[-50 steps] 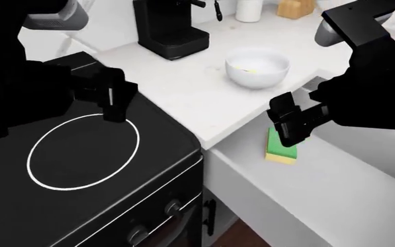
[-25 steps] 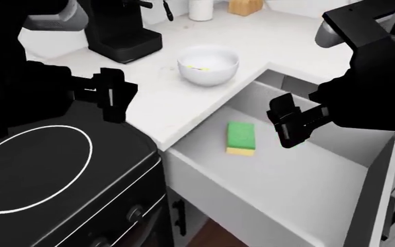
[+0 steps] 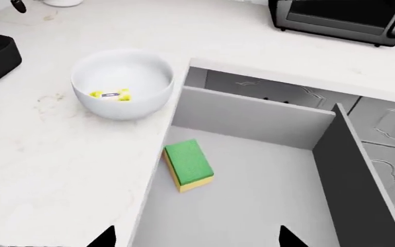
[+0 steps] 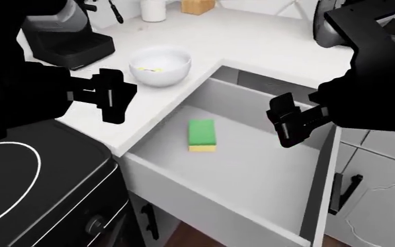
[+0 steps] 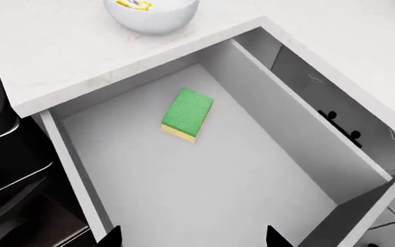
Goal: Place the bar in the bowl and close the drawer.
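The left tool [image 4: 113,96] is held over the white desk [image 4: 266,38] with its fingers spread apart and nothing between them; the right tool [image 4: 290,121] is likewise seen parted and empty, above the drawer [image 4: 252,170]. The drawer is pulled fully out, and a green sponge [image 4: 201,135] (yellow underneath) lies flat on its grey floor. The bar [image 3: 111,94] is found inside the bowl [image 4: 159,65], which stands on the desk near the drawer's corner.
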`<state>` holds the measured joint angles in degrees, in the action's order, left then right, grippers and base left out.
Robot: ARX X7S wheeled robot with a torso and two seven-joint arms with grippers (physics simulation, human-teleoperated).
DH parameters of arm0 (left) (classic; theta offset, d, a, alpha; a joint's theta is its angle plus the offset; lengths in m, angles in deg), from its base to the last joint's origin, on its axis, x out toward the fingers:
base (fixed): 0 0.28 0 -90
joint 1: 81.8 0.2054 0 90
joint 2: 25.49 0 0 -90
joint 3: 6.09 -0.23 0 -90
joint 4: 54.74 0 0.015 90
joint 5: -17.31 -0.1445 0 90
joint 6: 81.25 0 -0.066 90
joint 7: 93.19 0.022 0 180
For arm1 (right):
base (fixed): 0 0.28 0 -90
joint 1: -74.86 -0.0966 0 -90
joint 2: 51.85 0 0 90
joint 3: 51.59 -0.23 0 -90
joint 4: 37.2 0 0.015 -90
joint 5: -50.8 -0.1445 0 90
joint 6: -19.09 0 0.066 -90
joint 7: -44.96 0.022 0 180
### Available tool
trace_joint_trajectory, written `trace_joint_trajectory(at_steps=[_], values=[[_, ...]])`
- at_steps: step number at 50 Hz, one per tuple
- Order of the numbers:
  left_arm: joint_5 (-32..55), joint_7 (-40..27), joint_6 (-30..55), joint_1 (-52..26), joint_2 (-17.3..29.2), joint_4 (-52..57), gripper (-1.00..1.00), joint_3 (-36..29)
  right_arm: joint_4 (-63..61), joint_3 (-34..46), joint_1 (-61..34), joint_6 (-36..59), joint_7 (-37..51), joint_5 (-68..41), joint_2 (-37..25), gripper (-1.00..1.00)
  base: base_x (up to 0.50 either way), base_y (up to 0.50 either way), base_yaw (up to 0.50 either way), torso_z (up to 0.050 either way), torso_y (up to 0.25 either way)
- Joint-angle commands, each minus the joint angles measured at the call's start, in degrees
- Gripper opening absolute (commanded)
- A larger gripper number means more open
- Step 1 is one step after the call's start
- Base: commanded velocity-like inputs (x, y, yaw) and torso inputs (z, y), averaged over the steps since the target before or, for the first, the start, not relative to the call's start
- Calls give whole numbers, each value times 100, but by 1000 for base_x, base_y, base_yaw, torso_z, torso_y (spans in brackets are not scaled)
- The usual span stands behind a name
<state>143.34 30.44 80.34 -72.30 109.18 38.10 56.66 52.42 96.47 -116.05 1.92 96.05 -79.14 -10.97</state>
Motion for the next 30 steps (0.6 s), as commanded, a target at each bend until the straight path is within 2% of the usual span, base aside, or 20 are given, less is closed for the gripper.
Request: trace_joint_trajectory(at_steps=[1,30], values=[[45,1,-40,-15,33,30,100,-30,-21,15,-9,-22,-13,-37,-14,100,-14,24,-500,0,0],[20,70,-89,-35,60,46,100,-118,-49,61,-1,-58,-94,-62,-39,100,-13,29,-500,0,0]])
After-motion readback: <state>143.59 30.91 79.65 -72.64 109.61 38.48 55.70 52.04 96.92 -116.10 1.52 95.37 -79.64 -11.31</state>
